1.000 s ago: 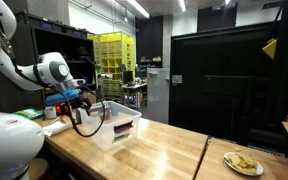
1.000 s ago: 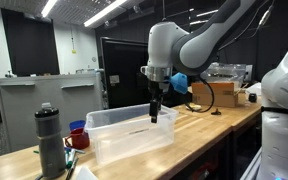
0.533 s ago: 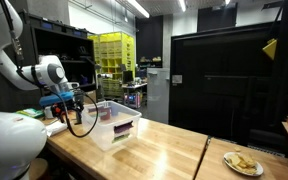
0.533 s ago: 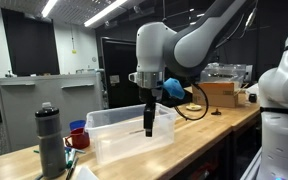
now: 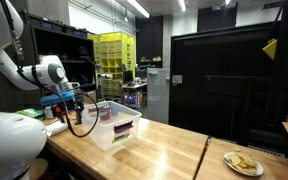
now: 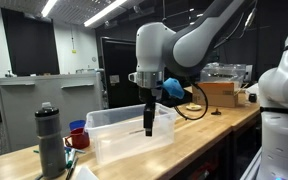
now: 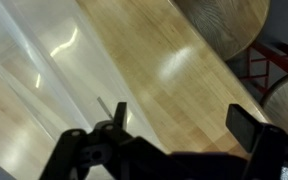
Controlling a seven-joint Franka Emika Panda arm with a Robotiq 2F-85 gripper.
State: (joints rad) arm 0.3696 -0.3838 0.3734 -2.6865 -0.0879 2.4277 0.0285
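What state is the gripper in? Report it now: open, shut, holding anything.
Gripper: open, jaws wide apart, nothing between them; it hangs by the clear bin.

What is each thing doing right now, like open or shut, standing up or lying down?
clear bin: upright, no lid on.
gripper: open, pointing down beside the clear bin, holding nothing.
bottle: standing up, cap on.
plate: lying flat, food on it.
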